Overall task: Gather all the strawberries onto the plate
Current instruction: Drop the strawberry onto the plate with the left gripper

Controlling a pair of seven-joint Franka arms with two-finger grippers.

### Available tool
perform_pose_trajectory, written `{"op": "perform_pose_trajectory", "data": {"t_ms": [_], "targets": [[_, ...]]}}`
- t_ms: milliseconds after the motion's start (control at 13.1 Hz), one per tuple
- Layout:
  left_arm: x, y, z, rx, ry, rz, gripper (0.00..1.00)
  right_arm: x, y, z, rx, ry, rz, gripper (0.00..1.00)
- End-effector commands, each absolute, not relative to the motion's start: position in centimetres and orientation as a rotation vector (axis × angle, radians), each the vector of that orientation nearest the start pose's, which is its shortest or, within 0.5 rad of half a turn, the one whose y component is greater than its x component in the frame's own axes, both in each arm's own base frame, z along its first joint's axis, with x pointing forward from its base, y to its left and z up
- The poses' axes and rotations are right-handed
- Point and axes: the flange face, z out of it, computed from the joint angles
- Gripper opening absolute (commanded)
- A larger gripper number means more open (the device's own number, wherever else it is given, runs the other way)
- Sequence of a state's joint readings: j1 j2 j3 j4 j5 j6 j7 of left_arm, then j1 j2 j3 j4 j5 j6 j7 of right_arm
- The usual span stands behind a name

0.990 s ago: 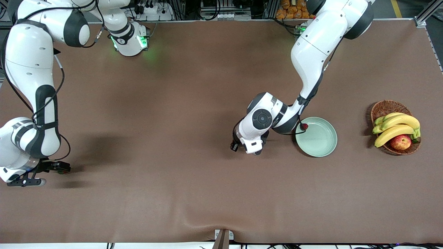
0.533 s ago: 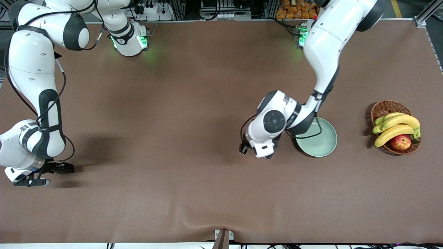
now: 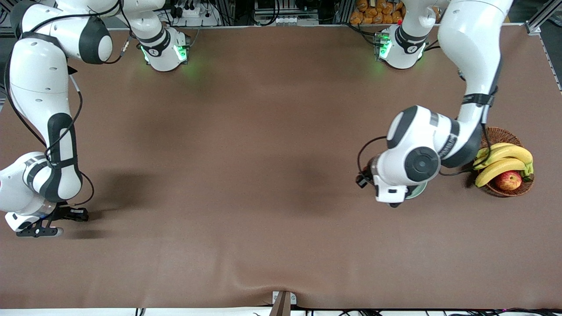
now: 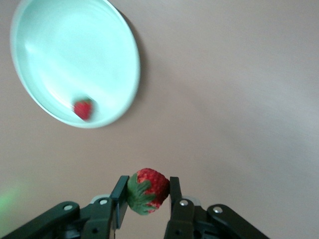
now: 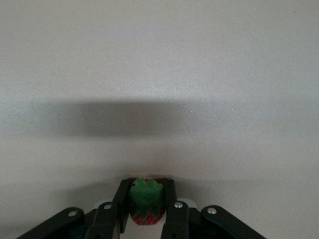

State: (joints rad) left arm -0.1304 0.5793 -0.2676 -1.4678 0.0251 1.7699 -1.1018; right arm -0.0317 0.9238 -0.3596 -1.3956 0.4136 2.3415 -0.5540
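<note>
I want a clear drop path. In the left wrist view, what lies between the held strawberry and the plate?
Only bare brown table separates the left gripper's strawberry from the plate, seen in the left wrist view.

Pale mint-green round shallow plate [image 4: 75, 59], glossy, raised rim — one small red strawberry [image 4: 83, 109] inside near rim.

Second red strawberry, green leafy top [image 4: 147, 190] — pinched between left gripper [image 4: 145, 195] fingers.

Third strawberry [image 5: 146, 200], leaves up — clamped in right gripper [image 5: 146, 205], at table level.
</note>
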Motion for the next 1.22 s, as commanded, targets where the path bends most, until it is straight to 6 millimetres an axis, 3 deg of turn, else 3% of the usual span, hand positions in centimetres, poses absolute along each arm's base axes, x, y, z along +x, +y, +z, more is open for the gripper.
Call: {"op": "perform_pose_trajectory", "data": {"t_ms": [0, 228, 381, 533, 609, 685, 761, 837, 913, 990, 1066, 1142], "targets": [[62.1, -20.9, 31.1, -2.791, -0.935, 0.439, 0.0, 71.0, -20.9, 19.9, -3.122, -0.144, -0.173, 0.0], [62.1, -17.9, 29.0, -2.721, -0.918, 0.418, 0.0, 73.4, -15.0, 23.5, -3.08, -0.31, -0.184, 0.0], [62.2, -15.7, 26.8, -2.677, -0.886, 0.378, 0.0, 74.6, -9.9, 25.0, -3.045, -0.424, -0.155, 0.0], [61.9, -15.0, 25.0, -2.674, -0.872, 0.364, 0.01, 75.5, -3.7, 26.5, -3.005, -0.545, -0.159, 0.0], [62.0, -14.2, 24.3, -2.676, -0.886, 0.364, 0.09, 75.6, -0.2, 27.6, -2.983, -0.616, -0.177, 0.0], [62.1, -13.2, 23.6, -2.677, -0.904, 0.36, 0.28, 75.5, 4.3, 28.2, -2.957, -0.694, -0.185, 0.0], [62.0, -12.8, 22.7, -2.675, -0.907, 0.37, 0.38, 75.2, 8.5, 28.8, -2.932, -0.761, -0.193, 0.0], [62.1, -12.6, 22.2, -2.673, -0.901, 0.363, 0.55, 74.7, 12.5, 29.6, -2.891, -0.814, -0.211, 0.0], [62.1, -12.7, 22.3, -2.673, -0.9, 0.359, 0.84, 74.1, 15.9, 30.2, -2.848, -0.84, -0.228, 0.0], [62.1, -12.8, 23.0, -2.675, -0.9, 0.348, 1.0, 73.4, 18.9, 30.1, -2.807, -0.86, -0.226, 0.0], [62.3, -12.7, 24.4, -2.677, -0.906, 0.327, 1.0, 72.3, 22.7, 30.2, -2.763, -0.894, -0.228, 0.0], [62.4, -12.9, 26.2, -2.685, -0.908, 0.299, 1.0, 71.5, 25.3, 30.2, -2.731, -0.92, -0.229, 0.0]]}}
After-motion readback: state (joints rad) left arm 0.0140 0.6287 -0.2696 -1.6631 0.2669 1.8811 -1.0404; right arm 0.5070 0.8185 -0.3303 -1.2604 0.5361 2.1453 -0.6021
